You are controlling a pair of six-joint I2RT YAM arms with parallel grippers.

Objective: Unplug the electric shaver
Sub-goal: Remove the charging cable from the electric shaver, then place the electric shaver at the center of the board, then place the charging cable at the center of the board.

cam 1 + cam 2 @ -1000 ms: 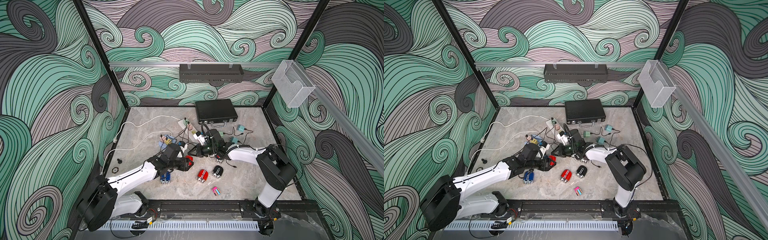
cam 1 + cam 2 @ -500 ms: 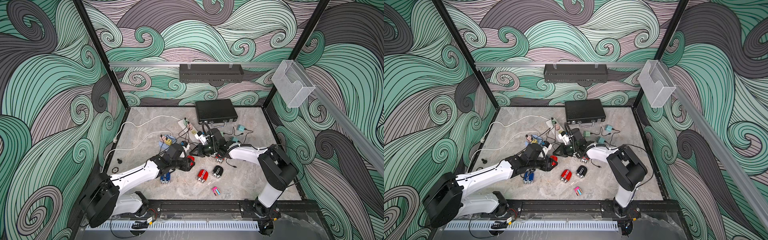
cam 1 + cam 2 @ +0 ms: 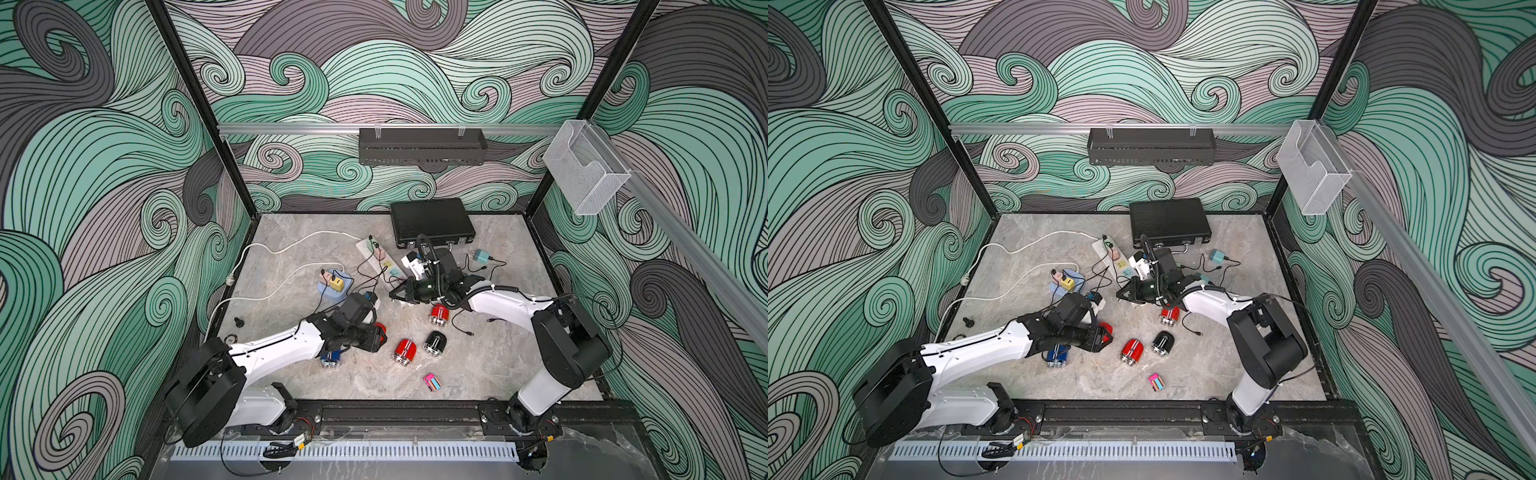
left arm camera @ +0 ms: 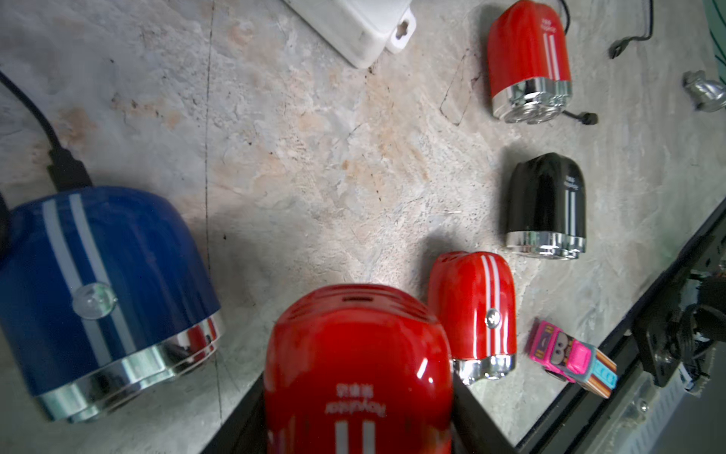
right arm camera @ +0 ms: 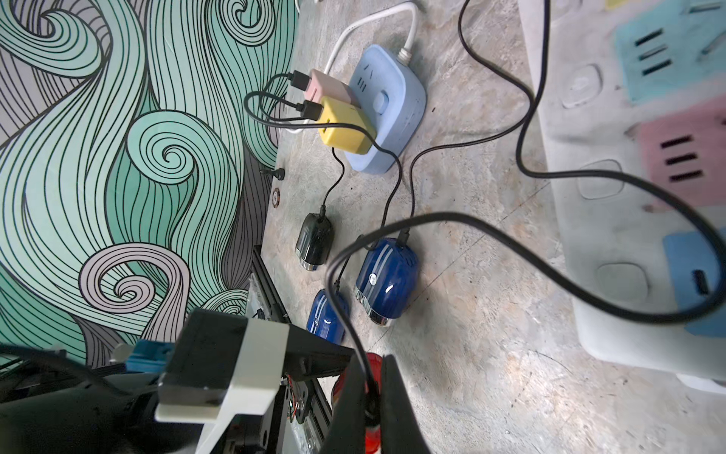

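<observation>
My left gripper is shut on a red electric shaver, held just above the table near its middle. The slot in the shaver's end shows no plug in it. In both top views the same red shaver peeks out of the left gripper. My right gripper is shut on the end of a black cable, a short way behind the shaver in a top view. The cable loops back toward the white power strip.
Two more red shavers, a black one and a blue one lie nearby. A pink toy car sits near the front edge. A blue socket block, a black case and loose cables lie behind.
Both arms have shifted only slightly. The left gripper still holds the red shaver and the right one still pinches the cable.
</observation>
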